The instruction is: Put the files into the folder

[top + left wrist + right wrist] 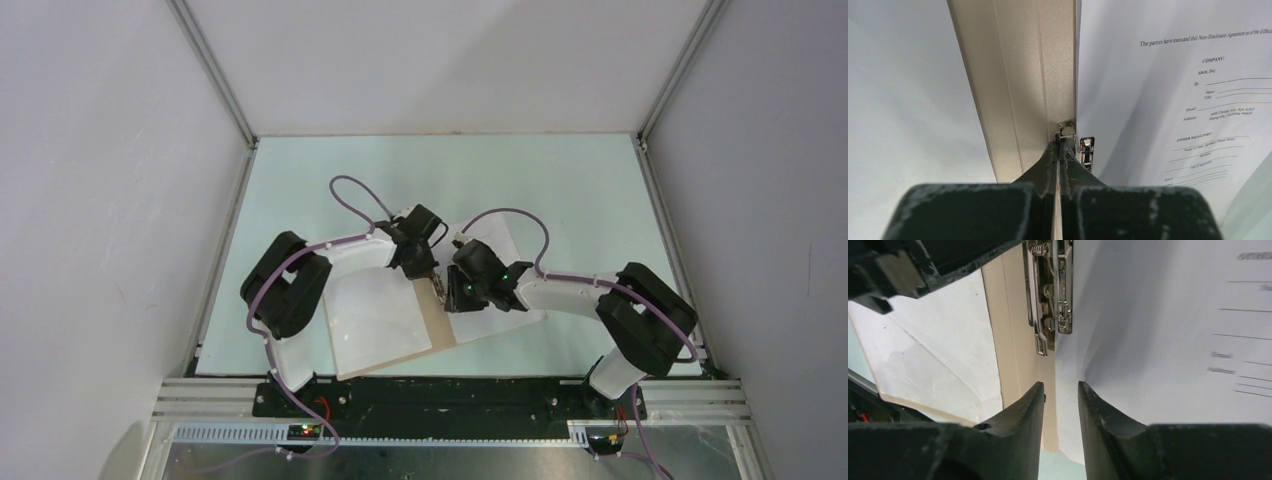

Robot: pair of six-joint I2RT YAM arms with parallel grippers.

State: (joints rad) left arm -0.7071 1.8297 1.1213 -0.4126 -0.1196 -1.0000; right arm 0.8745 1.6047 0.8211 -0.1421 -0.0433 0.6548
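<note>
The tan folder [437,335] lies open near the table's front, its spine bare [1023,75]. A blank white sheet [375,315] covers its left leaf. A printed sheet [1173,75] lies on the right leaf, its edge at the spine. The metal spine clip [1048,305] sits along the spine. My left gripper [1062,137] is shut, with a small metal lever of the clip [1066,131] pinched at its tips. My right gripper [1060,386] is open with a narrow gap, just above the spine and the printed sheet's edge [1158,340], below the clip.
Both wrists crowd together over the spine [440,280]; the left gripper's body [923,260] fills the right wrist view's top left. The pale green table [450,170] stretches behind, with metal frame rails [215,85] and white walls around it.
</note>
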